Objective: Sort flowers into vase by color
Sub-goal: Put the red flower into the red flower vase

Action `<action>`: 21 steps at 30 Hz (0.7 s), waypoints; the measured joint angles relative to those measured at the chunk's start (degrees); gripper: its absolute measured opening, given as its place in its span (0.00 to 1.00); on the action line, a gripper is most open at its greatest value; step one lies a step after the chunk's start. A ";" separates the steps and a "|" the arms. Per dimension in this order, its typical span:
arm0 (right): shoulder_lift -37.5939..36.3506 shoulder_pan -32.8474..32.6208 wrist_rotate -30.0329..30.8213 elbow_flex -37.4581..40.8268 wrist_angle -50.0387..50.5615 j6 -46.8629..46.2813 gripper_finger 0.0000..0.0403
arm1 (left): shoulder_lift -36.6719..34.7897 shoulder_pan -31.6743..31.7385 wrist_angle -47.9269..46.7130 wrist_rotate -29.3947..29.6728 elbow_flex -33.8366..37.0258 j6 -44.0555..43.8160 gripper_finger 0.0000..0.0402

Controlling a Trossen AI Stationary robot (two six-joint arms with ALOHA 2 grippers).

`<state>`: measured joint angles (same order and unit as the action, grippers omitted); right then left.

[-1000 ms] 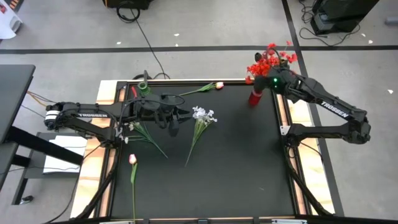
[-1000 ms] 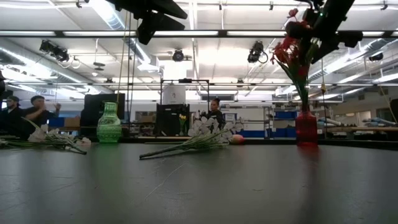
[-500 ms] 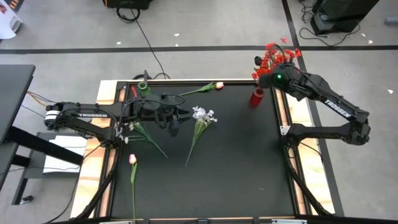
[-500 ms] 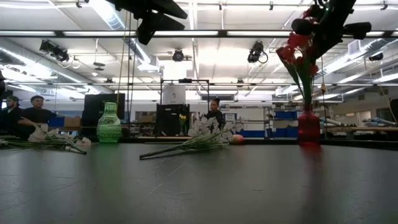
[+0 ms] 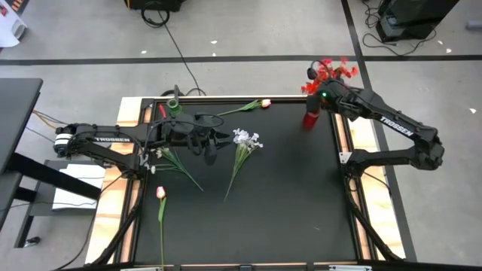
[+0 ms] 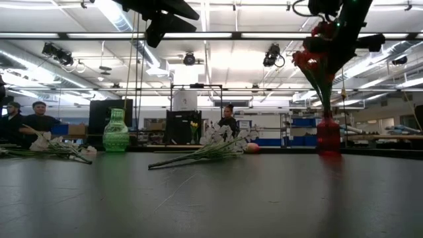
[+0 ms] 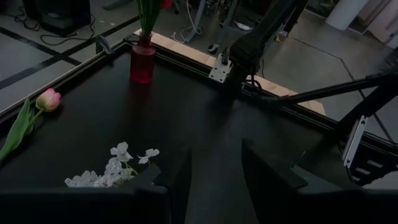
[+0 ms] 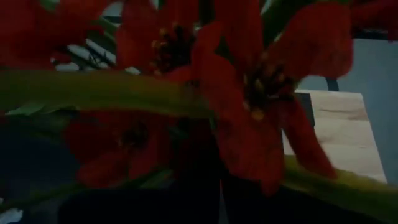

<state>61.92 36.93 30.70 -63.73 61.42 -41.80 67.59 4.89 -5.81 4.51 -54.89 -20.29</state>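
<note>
Pinching right gripper [image 5: 322, 90] fully together among red blooms [image 5: 328, 71] above red vase [image 5: 309, 119] at two o'clock; keeping stems vertical, avoiding tipping vase.

Red blooms [image 5: 329, 71] upright in red vase [image 5: 309, 119]; white bunch [image 5: 242, 143], pink buds [image 5: 160, 193] flat on mat.
</note>
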 joint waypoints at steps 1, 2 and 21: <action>0.20 -0.02 0.00 0.16 -0.21 -0.02 0.02 | 0.00 0.00 -0.01 -0.01 0.00 -0.05 0.36; 0.36 -0.02 0.08 0.20 -0.19 -0.02 0.02 | 0.00 0.00 -0.02 0.00 0.00 -0.10 0.36; -5.74 0.00 -6.19 -4.25 7.80 -5.19 0.41 | 0.00 0.01 -0.02 0.00 0.00 -0.07 0.36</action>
<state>56.18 36.93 24.51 -67.98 69.22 -46.99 67.59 4.89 -5.82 4.51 -54.89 -20.36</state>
